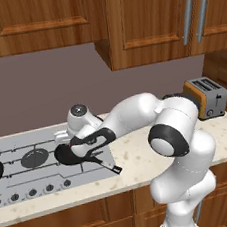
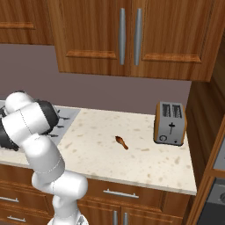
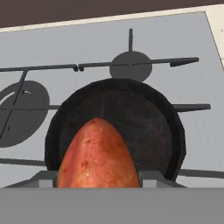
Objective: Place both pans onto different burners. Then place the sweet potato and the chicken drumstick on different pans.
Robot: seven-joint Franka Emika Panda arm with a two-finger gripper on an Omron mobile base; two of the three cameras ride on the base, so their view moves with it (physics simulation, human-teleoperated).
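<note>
fingers pinch the sweet potato over a pan; the fingertips are hidden behind it.

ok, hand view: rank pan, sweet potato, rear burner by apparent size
1. pan
2. sweet potato, though it sits right at the camera in the gripper, so it looks inflated
3. rear burner

— What sits on the counter?
— A toaster, upright at the far right end, near the side wall.
— Above it?
— Wooden cabinets with long metal handles. Drawers run under the counter.
</note>
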